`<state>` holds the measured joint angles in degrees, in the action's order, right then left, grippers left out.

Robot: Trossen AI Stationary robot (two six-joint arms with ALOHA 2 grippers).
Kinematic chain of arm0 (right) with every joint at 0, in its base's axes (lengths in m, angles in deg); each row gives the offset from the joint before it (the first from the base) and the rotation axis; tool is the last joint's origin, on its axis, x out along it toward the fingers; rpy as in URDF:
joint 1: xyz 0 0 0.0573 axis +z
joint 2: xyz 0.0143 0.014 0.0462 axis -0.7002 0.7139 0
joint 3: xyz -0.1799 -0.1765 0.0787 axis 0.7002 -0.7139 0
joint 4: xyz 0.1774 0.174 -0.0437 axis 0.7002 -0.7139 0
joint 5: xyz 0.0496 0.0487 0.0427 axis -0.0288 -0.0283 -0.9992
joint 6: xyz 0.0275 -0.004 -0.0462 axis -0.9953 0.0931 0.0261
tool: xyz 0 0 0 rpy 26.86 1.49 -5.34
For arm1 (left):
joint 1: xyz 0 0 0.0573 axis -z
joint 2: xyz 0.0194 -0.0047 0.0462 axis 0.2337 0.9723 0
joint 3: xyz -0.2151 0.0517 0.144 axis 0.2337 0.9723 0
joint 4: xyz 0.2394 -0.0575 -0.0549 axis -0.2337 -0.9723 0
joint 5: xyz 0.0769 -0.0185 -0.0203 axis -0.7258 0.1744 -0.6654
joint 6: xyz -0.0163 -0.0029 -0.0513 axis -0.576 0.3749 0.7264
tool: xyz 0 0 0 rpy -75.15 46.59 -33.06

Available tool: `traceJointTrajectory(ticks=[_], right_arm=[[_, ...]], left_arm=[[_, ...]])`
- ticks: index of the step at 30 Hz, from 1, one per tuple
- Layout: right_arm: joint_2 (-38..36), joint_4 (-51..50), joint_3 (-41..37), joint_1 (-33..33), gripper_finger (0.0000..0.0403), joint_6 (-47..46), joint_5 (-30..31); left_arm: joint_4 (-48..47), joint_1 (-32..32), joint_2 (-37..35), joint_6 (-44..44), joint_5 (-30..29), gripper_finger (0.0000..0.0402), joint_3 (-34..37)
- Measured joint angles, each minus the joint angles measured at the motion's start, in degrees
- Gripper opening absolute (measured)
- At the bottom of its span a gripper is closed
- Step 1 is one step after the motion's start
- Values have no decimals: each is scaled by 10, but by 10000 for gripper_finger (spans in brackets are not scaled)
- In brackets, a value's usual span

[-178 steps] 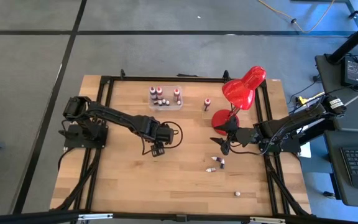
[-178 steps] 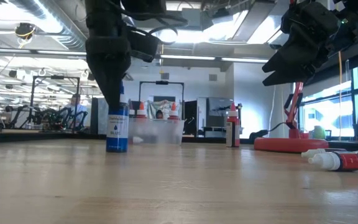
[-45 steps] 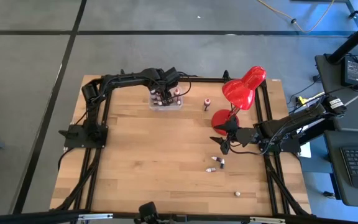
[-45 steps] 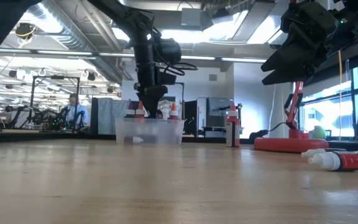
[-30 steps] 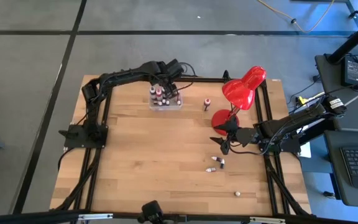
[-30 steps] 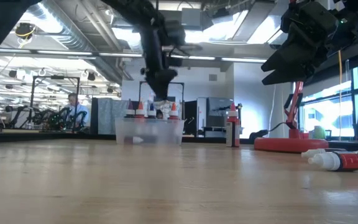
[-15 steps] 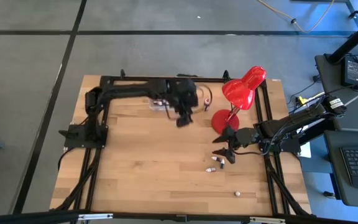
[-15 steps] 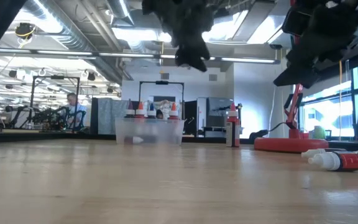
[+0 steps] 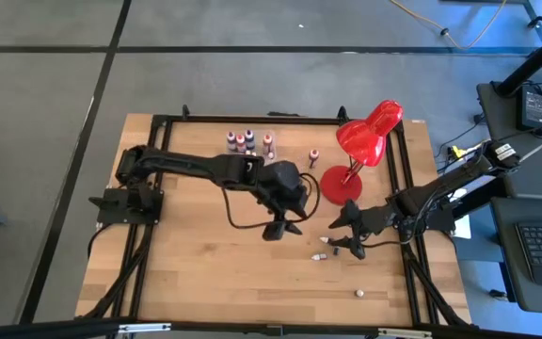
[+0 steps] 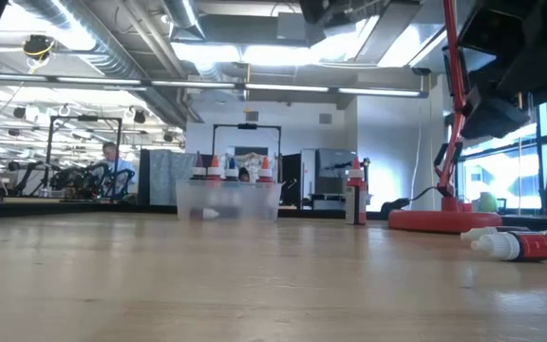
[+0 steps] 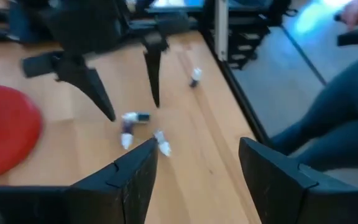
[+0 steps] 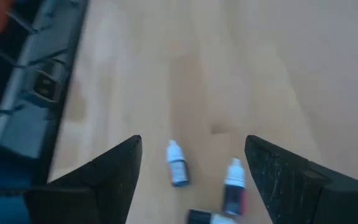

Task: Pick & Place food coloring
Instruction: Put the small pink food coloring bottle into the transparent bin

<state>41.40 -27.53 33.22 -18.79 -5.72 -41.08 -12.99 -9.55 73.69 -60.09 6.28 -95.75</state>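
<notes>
While both arms hover mid-desk | left end effector (image 9: 281, 230) fingers apart, empty | right end effector (image 9: 349, 239) spread wide above loose food coloring bottles (image 9: 326, 247) | red lamp (image 9: 365, 134) far right

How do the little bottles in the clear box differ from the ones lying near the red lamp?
The bottles in the clear box stand upright, caps up, at the table's far edge. The loose bottles lie on their sides on bare wood, under the right gripper. Both are tiny, the boxed ones with colored tips, the loose ones with white caps.
</notes>
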Motion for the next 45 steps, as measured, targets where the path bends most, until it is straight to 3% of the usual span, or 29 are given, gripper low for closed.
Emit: traceJointTrajectory(ticks=[5,11,15,19,24,30,37,45], right_arm=[[12,-26,0,17,289,-10,47],[78,-28,1,22,289,-7,48],[142,-47,19,23,289,2,24],[198,-68,54,24,284,21,23],[254,-106,97,23,261,34,28],[290,-129,112,23,219,11,21],[301,-130,115,21,153,-7,31],[303,-130,126,2,67,-32,38]], left_arm=[[32,32,-1,20,-87,221,0],[180,76,4,10,-106,221,-1],[121,79,17,42,-114,221,2],[106,89,5,42,-180,221,4],[245,87,-34,72,-163,221,140],[484,79,-157,120,-148,221,347],[519,83,-280,123,-235,221,499],[468,89,-429,134,-263,221,614]])
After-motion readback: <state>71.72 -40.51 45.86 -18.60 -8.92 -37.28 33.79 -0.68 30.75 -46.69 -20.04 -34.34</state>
